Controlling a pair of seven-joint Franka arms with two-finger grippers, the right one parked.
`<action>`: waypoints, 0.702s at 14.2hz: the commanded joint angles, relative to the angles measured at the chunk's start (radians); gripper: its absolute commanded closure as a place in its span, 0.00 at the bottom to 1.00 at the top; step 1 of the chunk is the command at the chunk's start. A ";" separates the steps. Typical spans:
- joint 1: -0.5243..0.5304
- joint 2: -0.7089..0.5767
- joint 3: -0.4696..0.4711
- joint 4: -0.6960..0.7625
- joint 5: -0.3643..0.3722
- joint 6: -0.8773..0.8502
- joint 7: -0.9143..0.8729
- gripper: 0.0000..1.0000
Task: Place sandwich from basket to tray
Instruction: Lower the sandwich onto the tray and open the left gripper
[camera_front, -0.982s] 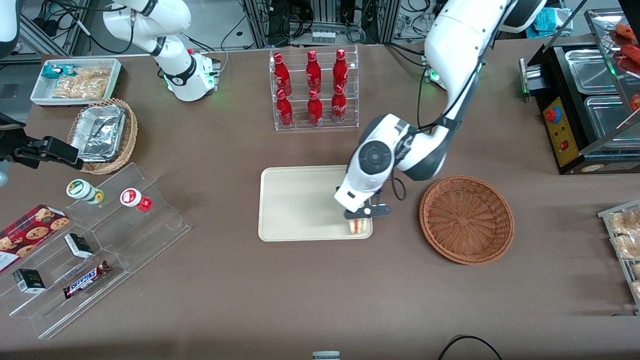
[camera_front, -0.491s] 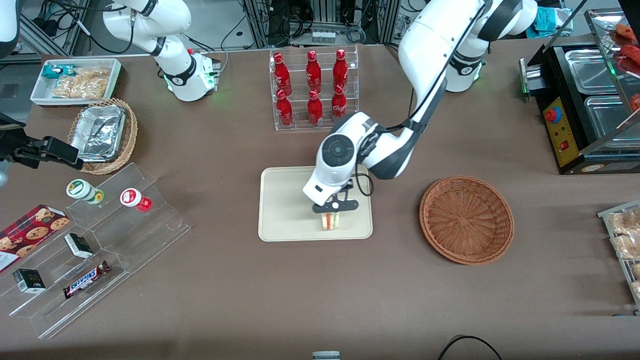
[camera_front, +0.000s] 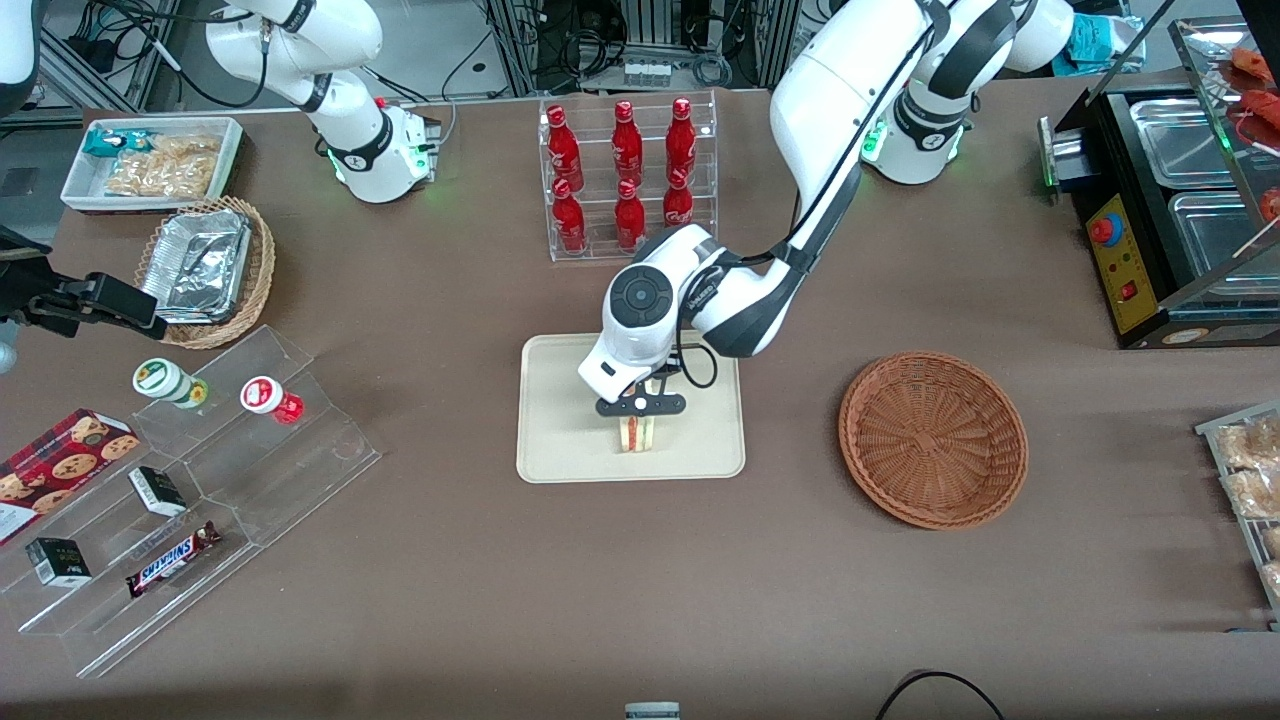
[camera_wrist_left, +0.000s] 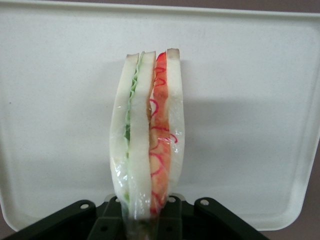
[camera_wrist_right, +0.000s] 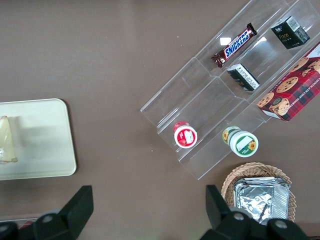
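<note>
The triangular white-bread sandwich (camera_wrist_left: 147, 135) is clamped upright in the gripper (camera_front: 640, 406) jaws over the cream rectangular plastic tray (camera_front: 560, 440), near its middle; released high, it could topple.

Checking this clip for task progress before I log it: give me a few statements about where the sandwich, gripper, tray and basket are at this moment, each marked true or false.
1. The gripper is shut on the sandwich. True.
2. The sandwich is inside the basket. False: it is held over the tray, and nothing shows in the basket.
3. The sandwich lies flat on its broad face. False: in the left wrist view it is held on edge, its red and green filling layers facing the camera.
4. The gripper is over the tray, nearer to the front camera than the bottle rack. True.
5. The basket touches the tray. False: bare table lies between them.
</note>
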 joint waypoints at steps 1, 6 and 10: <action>-0.018 0.024 0.009 0.032 0.017 -0.022 -0.018 0.98; -0.021 0.034 0.009 0.030 0.011 -0.020 -0.054 0.00; -0.021 0.003 0.012 0.035 0.023 -0.032 -0.054 0.00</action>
